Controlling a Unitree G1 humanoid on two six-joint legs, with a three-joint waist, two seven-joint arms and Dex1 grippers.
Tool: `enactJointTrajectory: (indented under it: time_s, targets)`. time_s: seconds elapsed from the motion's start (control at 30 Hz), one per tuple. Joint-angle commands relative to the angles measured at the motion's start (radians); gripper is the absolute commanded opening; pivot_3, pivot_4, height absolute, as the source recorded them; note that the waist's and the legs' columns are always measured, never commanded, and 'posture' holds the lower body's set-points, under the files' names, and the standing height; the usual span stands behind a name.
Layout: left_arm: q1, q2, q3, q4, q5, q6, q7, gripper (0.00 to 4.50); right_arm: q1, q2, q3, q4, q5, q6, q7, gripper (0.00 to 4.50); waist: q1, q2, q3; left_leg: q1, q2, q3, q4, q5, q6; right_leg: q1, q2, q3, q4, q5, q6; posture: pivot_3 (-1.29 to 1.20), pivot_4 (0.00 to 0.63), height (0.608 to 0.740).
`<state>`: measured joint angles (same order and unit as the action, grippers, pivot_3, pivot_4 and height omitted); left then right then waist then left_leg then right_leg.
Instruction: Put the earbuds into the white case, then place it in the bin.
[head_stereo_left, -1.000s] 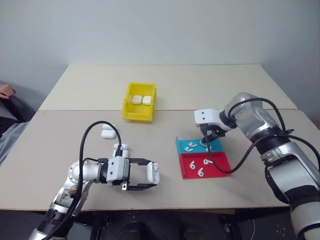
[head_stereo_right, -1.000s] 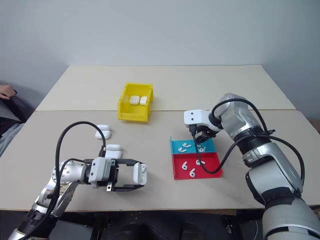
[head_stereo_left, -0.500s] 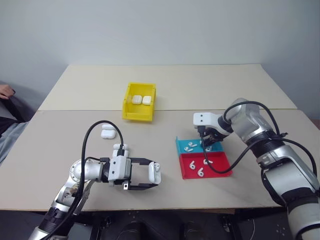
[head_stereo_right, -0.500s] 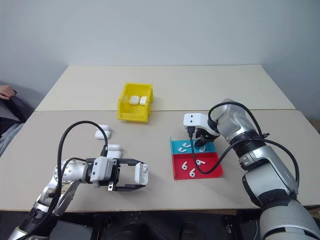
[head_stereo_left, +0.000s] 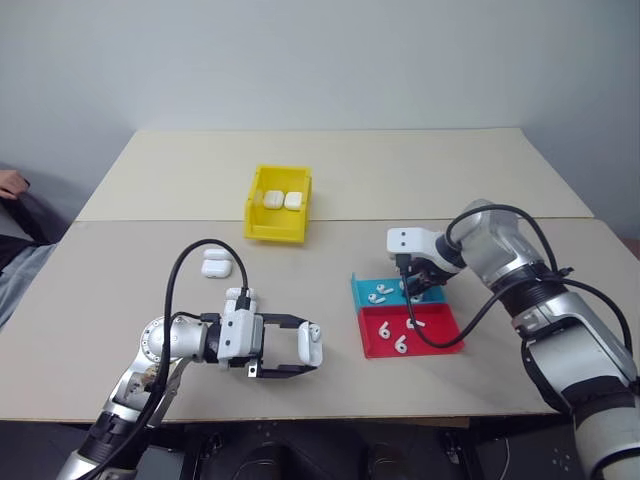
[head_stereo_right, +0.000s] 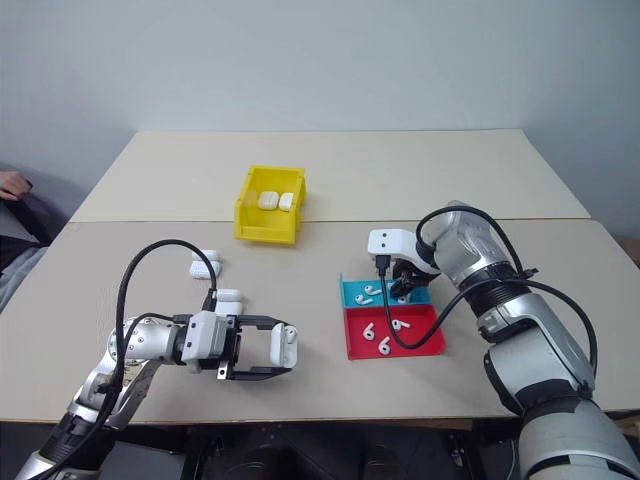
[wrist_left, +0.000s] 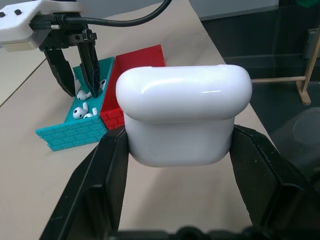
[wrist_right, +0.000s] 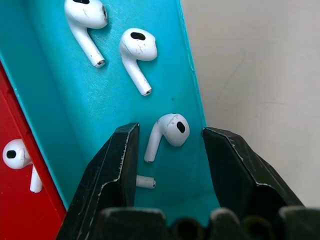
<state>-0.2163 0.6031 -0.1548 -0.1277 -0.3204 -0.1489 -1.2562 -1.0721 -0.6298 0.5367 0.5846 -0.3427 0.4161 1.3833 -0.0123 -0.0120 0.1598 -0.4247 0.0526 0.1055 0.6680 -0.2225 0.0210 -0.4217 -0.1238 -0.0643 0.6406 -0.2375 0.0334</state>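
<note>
Right claw (wrist_right: 167, 150) now lower, astride teal-tray earbud (wrist_right: 167, 131).

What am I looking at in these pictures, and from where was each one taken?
This is a two-armed robot at a beige table. Two pictures come from cameras in its head, two from cameras on its wrists. The left tool is shut on a small glossy white earbud case. The right tool, open, hangs over a tiny white stemmed earbud in the shallow teal tray, beside a shallow red tray. Farther back, a bright yellow plastic bin already contains two cases; more lie on the table.
</note>
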Motion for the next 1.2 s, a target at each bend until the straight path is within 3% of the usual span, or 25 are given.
enactJointTrajectory:
  time_s: [0.03, 0.57, 0.63, 1.2]
  targets:
    - [-0.003, 0.006, 0.008, -0.019, -0.010, -0.011, 0.003, 2.76, 0.000, 0.000, -0.011, 0.004, -0.008, -0.003, -0.007, 2.45, 0.000, 0.000, 0.000, 0.000, 0.000, 0.000, 0.000, 0.000, 0.000, 0.000, 0.000, 0.000, 0.000, 0.000, 0.000, 0.00, 0.150, 0.740]
    - [-0.011, 0.003, 0.007, -0.002, -0.007, -0.021, -0.001, 2.76, 0.003, 0.004, -0.011, 0.011, -0.008, -0.020, -0.010, 2.45, 0.000, 0.000, 0.000, 0.000, 0.000, 0.000, 0.000, 0.000, 0.000, 0.000, 0.000, 0.000, 0.000, 0.000, 0.000, 0.00, 0.150, 0.740]
    - [-0.010, 0.003, 0.007, -0.003, -0.008, -0.020, -0.001, 2.76, 0.003, 0.004, -0.011, 0.006, -0.006, -0.021, -0.006, 2.09, 0.000, 0.000, 0.000, 0.000, 0.000, 0.000, 0.000, 0.000, 0.000, 0.000, 0.000, 0.000, 0.000, 0.000, 0.000, 0.00, 0.150, 0.740]
    - [-0.011, 0.002, 0.007, 0.008, -0.003, -0.034, 0.000, 2.76, 0.003, 0.014, -0.010, 0.011, -0.007, -0.040, -0.004, 2.09, -0.001, 0.000, 0.000, 0.001, 0.000, 0.000, 0.000, 0.000, 0.000, 0.000, 0.000, 0.000, 0.000, 0.000, 0.000, 0.00, 0.150, 0.740]
